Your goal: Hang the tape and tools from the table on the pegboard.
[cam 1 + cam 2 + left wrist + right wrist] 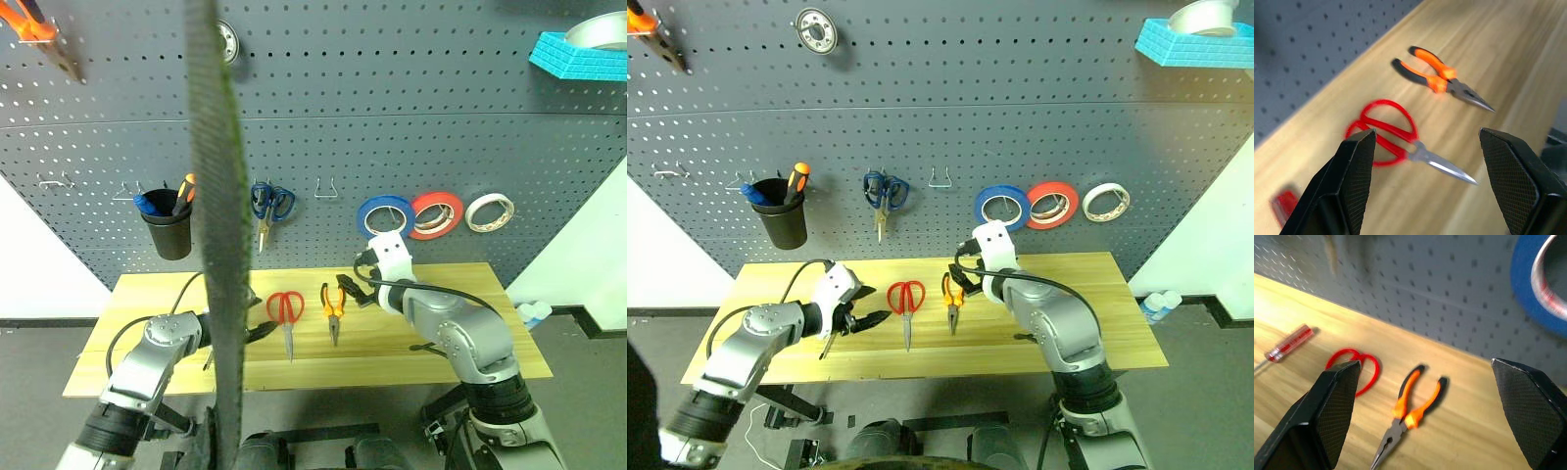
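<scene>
While both grippers hang with jaws spread and empty, the blue tape (1002, 207) already sits on the pegboard (950, 108). Red scissors (906, 300), pliers (953, 299) and screwdriver (1289, 343) lie on the table (1097, 313). Left gripper (862, 320) at nine o'clock of the scissors; right gripper (963, 277) over the pliers. Closing on a single handle could let the pliers swing open.
</scene>
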`<state>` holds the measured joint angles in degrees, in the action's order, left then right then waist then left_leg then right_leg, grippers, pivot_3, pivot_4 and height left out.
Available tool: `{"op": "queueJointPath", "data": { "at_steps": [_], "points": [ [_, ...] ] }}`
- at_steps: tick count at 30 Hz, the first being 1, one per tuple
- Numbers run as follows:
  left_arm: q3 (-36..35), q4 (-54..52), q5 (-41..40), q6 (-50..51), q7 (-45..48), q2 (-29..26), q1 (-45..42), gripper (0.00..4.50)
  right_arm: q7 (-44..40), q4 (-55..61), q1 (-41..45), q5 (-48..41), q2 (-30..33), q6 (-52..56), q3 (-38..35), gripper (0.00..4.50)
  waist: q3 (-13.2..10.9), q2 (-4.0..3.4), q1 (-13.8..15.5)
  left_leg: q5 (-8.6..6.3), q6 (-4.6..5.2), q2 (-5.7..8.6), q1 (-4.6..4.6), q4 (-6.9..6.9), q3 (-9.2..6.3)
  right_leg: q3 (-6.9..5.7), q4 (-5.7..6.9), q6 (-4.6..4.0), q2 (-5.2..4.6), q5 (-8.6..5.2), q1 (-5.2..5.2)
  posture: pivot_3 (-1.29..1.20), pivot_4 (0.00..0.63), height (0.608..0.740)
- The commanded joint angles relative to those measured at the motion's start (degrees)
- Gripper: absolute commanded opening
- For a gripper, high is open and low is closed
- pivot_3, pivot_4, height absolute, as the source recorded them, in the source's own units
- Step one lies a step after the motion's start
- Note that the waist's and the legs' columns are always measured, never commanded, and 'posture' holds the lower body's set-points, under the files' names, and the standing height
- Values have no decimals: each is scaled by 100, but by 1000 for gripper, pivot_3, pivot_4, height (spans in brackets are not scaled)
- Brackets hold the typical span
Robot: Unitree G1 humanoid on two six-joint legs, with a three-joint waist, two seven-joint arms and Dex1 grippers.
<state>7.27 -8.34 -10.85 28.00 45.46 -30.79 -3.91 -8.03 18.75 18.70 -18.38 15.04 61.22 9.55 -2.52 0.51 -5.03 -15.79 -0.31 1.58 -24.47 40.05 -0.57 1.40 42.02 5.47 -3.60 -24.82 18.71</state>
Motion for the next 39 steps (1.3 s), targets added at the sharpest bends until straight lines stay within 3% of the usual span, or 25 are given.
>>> {"op": "queueJointPath", "data": {
  "at_steps": [1,5,13,27,39],
  "points": [
    [-270,-748,-268,350,-176,-24,235,3509,118,59,133,123,-158,186,44,4477,0,-1,63,0,0,0,1,0,0,1,0,0,0,0,0,-78,21,680],
    [-483,-1457,-623,790,-401,52,726,3509,346,-382,246,378,-413,204,92,4477,-89,-15,111,-1,0,0,15,0,0,1,-1,-3,1,1,-10,-67,80,680],
    [-895,-2428,-1261,1465,-762,142,1171,3509,829,-1483,788,925,-1153,-280,63,4477,-380,-35,118,1,-1,0,14,-1,0,0,0,-9,3,5,-6,-43,141,680],
    [-1210,-3291,-1879,1951,-1179,106,1879,3509,1153,-2551,1086,1407,-1780,-589,-28,4477,-773,-25,112,0,-1,-1,5,-9,0,-2,-3,-10,3,4,5,-16,204,680],
    [-1241,-3708,-2218,2084,-1493,69,2300,3509,1388,-4038,2032,1662,-2293,-1252,-261,4477,-1000,-13,105,0,-2,-1,-23,-14,2,-3,0,-10,2,5,45,-6,240,680]
  ]
}}
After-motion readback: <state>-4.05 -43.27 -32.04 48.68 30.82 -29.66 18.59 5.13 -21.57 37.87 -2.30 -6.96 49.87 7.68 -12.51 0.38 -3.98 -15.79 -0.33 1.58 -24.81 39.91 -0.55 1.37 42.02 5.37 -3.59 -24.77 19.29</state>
